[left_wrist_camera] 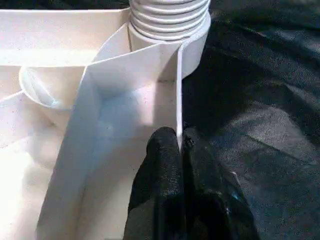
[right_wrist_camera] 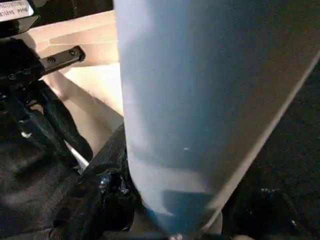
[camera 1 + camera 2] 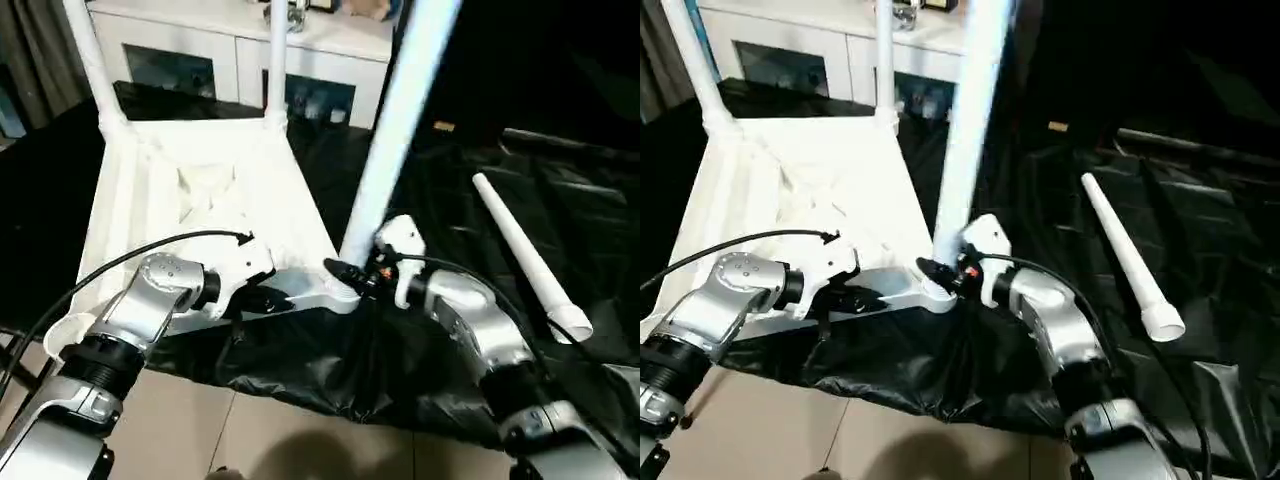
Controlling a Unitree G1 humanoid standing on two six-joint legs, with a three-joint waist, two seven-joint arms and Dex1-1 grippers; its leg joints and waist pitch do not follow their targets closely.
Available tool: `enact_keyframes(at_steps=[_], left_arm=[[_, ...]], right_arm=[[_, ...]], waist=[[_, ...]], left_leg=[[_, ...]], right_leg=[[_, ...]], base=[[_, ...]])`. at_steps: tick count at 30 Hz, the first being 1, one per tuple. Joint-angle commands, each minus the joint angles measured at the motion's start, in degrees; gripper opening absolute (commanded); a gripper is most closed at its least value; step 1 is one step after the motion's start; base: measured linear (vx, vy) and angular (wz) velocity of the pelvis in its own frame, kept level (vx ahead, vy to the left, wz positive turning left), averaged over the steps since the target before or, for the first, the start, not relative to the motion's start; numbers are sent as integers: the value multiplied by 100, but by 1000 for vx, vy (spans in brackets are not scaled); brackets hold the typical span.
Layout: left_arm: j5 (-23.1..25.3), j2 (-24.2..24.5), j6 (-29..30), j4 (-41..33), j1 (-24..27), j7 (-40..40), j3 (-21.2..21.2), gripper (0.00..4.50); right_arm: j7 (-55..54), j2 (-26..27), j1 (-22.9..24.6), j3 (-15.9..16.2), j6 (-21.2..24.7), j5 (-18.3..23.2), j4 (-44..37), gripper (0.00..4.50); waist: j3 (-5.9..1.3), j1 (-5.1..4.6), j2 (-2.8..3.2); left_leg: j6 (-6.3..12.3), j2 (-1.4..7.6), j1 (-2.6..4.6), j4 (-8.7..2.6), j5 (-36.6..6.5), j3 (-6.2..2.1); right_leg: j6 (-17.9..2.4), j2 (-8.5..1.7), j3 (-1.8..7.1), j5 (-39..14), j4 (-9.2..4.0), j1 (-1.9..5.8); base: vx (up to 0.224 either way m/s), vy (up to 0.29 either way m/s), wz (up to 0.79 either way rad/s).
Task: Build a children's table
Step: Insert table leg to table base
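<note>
The children's table top [image 3: 200, 190] lies upside down on a black sheet, ribbed underside up. Two white legs [image 3: 95, 60] [image 3: 277, 60] stand in its far corners. A third leg [image 3: 400, 110] rises tilted from the near right corner socket [image 1: 170, 20], its ribbed end seated there. My right gripper [image 3: 350, 275] is shut around this leg just above the socket, and the leg [image 2: 200, 100] looms close in the right wrist view. My left gripper [image 3: 275, 298] is shut on the top's thin rim wall [image 1: 178, 90] beside that corner. Another leg [image 3: 525, 255] lies loose on the sheet to the right.
A white cabinet [image 3: 230, 50] with glass doors stands behind the table top. The black sheet [image 3: 450, 200] covers the work surface and hangs over its front edge above a tiled floor [image 3: 250, 440]. The near left corner socket [image 3: 65, 335] sits by my left forearm.
</note>
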Motion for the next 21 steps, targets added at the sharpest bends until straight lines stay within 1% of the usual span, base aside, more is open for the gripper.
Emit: enact_keyframes(at_steps=[1, 2, 3, 4, 5, 6, 7, 8, 11, 12, 13, 14, 15, 16, 17, 18, 20, 21], left_arm=[[20, -13, -110, -84, -166, -152, -128, 0], [7, 5, -143, -125, -171, -232, -143, 0], [-22, 33, -196, -206, -186, -403, -177, 0], [-22, 33, -196, -206, -186, -403, -177, 0], [-58, 50, -250, -275, -227, -587, -221, 0], [-64, 52, -274, -286, -246, -652, -233, 0], [-64, 57, -303, -291, -267, -716, -243, 0], [-63, 62, -315, -292, -276, -743, -248, 0], [-67, 68, -366, -259, -326, -867, -236, 0], [-60, 70, -391, -231, -353, -914, -225, 0], [-52, 73, -401, -208, -368, -930, -226, 0], [-52, 73, -401, -208, -368, -930, -226, 0], [15, 90, -486, -96, -411, -964, -254, 0], [34, 92, -517, -40, -429, -975, -253, 0], [47, 85, -530, 15, -446, -973, -242, 0], [50, 79, -536, 42, -456, -973, -233, 0], [52, 66, -513, 51, -461, -948, -215, 0], [55, 57, -499, 54, -464, -931, -204, 0]], right_arm=[[182, -28, 173, 320, 293, -245, 464, 188], [308, -35, 156, 344, 307, -215, 478, 188], [538, -71, 149, 394, 334, -174, 468, 188], [538, -71, 149, 394, 334, -174, 468, 188], [887, -159, 192, 467, 356, -100, 360, 188], [1026, -193, 211, 491, 364, -74, 311, 188], [1177, -232, 246, 518, 369, -39, 225, 188], [1241, -251, 268, 532, 370, -20, 172, 188], [1478, -338, 378, 587, 398, 62, -78, 188], [1589, -370, 425, 602, 397, 96, -174, 188], [1625, -381, 439, 606, 404, 106, -199, 188], [1625, -381, 439, 606, 404, 106, -199, 188], [1742, -419, 486, 628, 373, 102, -252, 188], [1798, -432, 504, 638, 369, 98, -272, 188], [1849, -443, 517, 641, 357, 91, -287, 188], [1874, -444, 519, 635, 351, 88, -290, 188], [1856, -432, 524, 610, 350, 87, -304, 188], [1840, -424, 529, 590, 350, 86, -316, 188]], waist=[[-276, -23, 140], [-276, -23, 140], [-271, -28, 111], [-274, -30, 116], [-231, -33, 103], [-243, -19, 109], [-245, -6, 108], [-225, 15, 108], [-233, 58, 103], [-219, 75, 105], [-214, 78, 120], [-214, 78, 120], [-197, 73, 121], [-194, 85, 169], [-191, 78, 144], [-186, 85, 143], [-186, 83, 140], [-183, 86, 141]], left_leg=[[-258, 171, 71, -499, -2474, -101], [-258, 171, 71, -499, -2474, -101], [-236, 173, 66, -502, -2430, -93], [-225, 173, 62, -502, -2405, -91], [-198, 174, 53, -517, -2355, -78], [-153, 174, 59, -512, -2282, -71], [-122, 177, 61, -511, -2213, -57], [-95, 174, 66, -515, -2171, -44], [-65, 176, 62, -520, -1984, -34], [-52, 175, 72, -523, -1984, -27], [-62, 175, 67, -529, -1961, -31], [-62, 175, 67, -529, -1961, -31], [-73, 173, 59, -538, -1997, -31], [-99, 178, 72, -541, -2048, -40], [-93, 176, 72, -541, -2076, -32], [-98, 182, 85, -546, -2122, -35], [-97, 182, 82, -547, -2125, -37], [-101, 185, 67, -556, -2101, -42]], right_leg=[[-706, -443, 304, -2639, -534, 128], [-706, -443, 304, -2639, -534, 128], [-769, -437, 311, -2468, -514, 124], [-786, -435, 313, -2415, -507, 130], [-813, -424, 325, -2286, -508, 110], [-846, -419, 329, -2150, -490, 127], [-888, -416, 337, -2015, -480, 127], [-902, -411, 343, -1939, -485, 125], [-918, -417, 345, -1786, -465, 152], [-925, -412, 348, -1774, -471, 139], [-942, -411, 345, -1745, -456, 145], [-942, -411, 345, -1745, -456, 145], [-931, -409, 342, -1815, -475, 144], [-924, -416, 344, -1852, -475, 139], [-919, -409, 345, -1863, -490, 136], [-939, -412, 345, -1881, -487, 131], [-943, -412, 344, -1887, -483, 136], [-941, -422, 345, -1905, -483, 149]], base=[[0, 0, 0], [0, 0, 0], [0, 0, 0], [0, 0, 0], [0, 0, 0], [0, 0, 0], [0, 0, 0], [0, 0, 0], [0, 0, 0], [0, 0, 0], [0, 0, 0], [0, 0, 0], [0, 0, 0], [0, 0, 0], [0, 0, 0], [0, 0, 0], [0, 0, 0], [0, 0, 0]])
